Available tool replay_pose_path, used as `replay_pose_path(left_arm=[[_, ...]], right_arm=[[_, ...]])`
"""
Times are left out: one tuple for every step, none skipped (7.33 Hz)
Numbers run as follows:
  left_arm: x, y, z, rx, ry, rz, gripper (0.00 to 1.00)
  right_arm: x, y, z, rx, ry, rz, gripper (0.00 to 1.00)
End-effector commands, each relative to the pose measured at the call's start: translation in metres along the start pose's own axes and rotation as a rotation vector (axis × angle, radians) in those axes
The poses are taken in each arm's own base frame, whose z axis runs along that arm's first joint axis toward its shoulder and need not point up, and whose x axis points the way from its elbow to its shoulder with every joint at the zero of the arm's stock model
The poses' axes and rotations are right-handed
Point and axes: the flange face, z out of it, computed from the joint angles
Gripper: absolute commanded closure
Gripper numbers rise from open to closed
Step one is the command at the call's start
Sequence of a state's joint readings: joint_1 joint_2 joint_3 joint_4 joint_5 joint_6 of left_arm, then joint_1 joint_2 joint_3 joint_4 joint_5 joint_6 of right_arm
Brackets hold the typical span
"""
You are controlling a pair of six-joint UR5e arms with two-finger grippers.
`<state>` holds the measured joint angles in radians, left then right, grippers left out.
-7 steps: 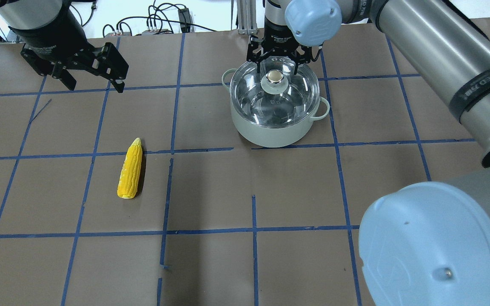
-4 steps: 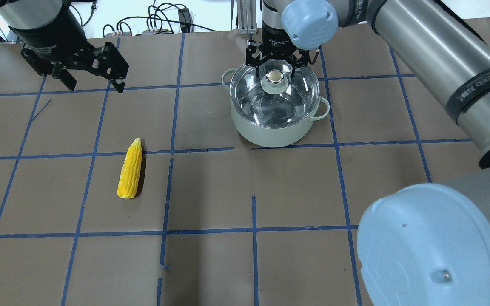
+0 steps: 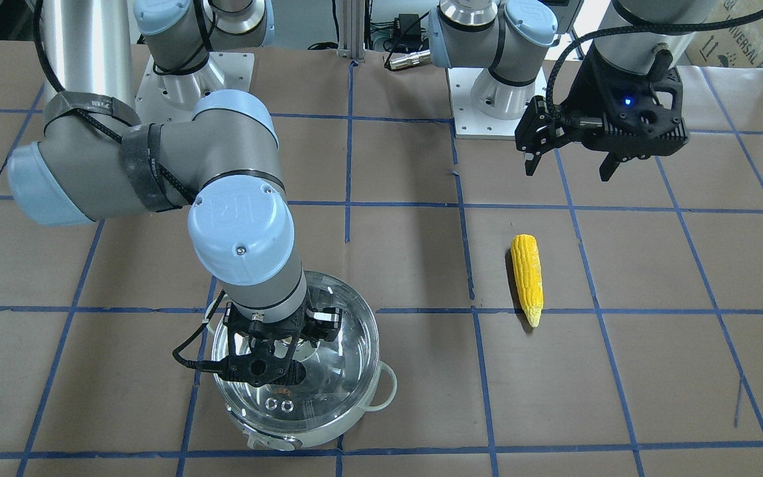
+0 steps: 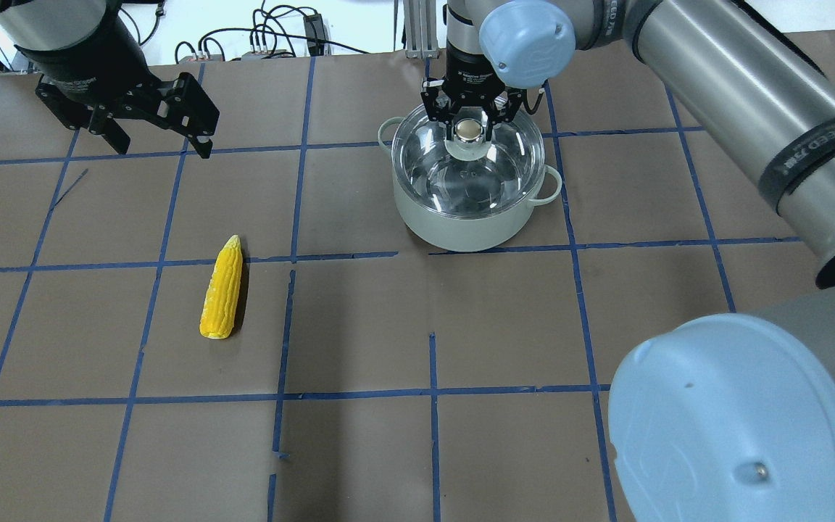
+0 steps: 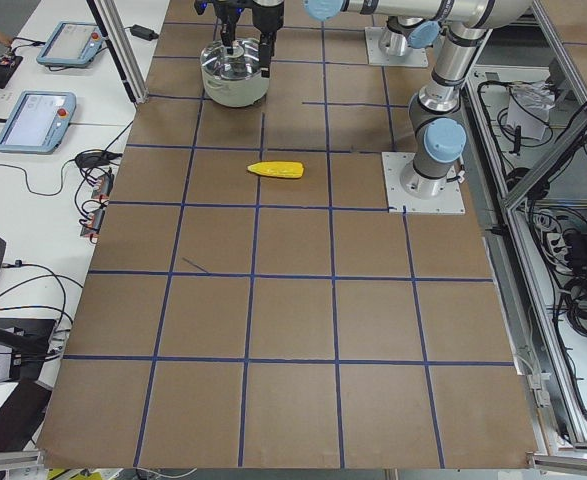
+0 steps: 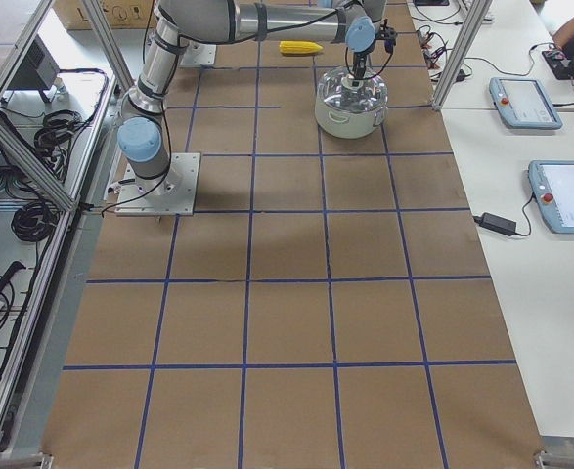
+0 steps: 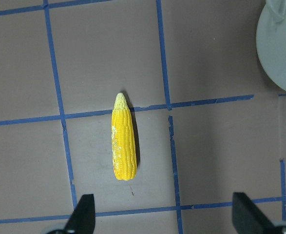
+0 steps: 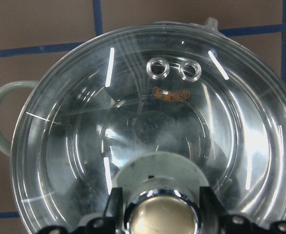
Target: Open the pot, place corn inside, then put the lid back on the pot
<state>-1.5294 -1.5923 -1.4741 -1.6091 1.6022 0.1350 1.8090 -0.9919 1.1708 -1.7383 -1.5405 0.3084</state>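
Observation:
The pale mint pot (image 4: 461,228) with mint handles stands at the far middle of the table, also seen in the front view (image 3: 302,440). The glass lid (image 4: 470,174) sits on it. My right gripper (image 4: 469,130) is closing on the lid's beige knob (image 8: 162,219), with a finger on each side. The corn (image 4: 222,288) lies on the table to the left, pointed end away from me. My left gripper (image 4: 162,147) hangs open and empty above the table behind the corn. Its wrist view shows the corn (image 7: 123,146) ahead of its fingertips.
Brown paper with a blue tape grid covers the table (image 4: 359,326). Cables and a metal post (image 4: 417,29) lie past the far edge. My right arm's elbow (image 4: 736,420) fills the near right of the overhead view. Two vent holes (image 8: 174,69) show on the lid.
My right gripper's fingers have started to close inward onto the lid's knob. The lid, pot, corn and left arm have not moved.

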Motion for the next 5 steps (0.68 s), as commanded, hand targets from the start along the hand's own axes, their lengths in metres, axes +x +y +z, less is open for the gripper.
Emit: replay_pose_path(left_arm=[[0.0,0.0,0.0,0.0,-0.001,0.0,0.0],[0.0,0.0,0.0,0.0,-0.002,0.0,0.0],[0.0,0.0,0.001,-0.002,-0.002,0.0,0.0],[0.0,-0.004,0.005,-0.009,0.0,0.0,0.0],[-0.001,-0.009,0.014,-0.026,0.003,0.002,0.0]], right_arm=[[0.001,0.001,-0.001,-0.005,0.001,0.001,0.53],[0.001,0.001,-0.005,-0.004,0.001,0.002,0.55],[0.001,0.002,-0.009,0.001,-0.001,0.002,0.55],[0.001,0.004,-0.013,-0.002,0.0,0.002,0.55],[0.001,0.009,-0.021,0.001,0.001,0.0,0.55]])
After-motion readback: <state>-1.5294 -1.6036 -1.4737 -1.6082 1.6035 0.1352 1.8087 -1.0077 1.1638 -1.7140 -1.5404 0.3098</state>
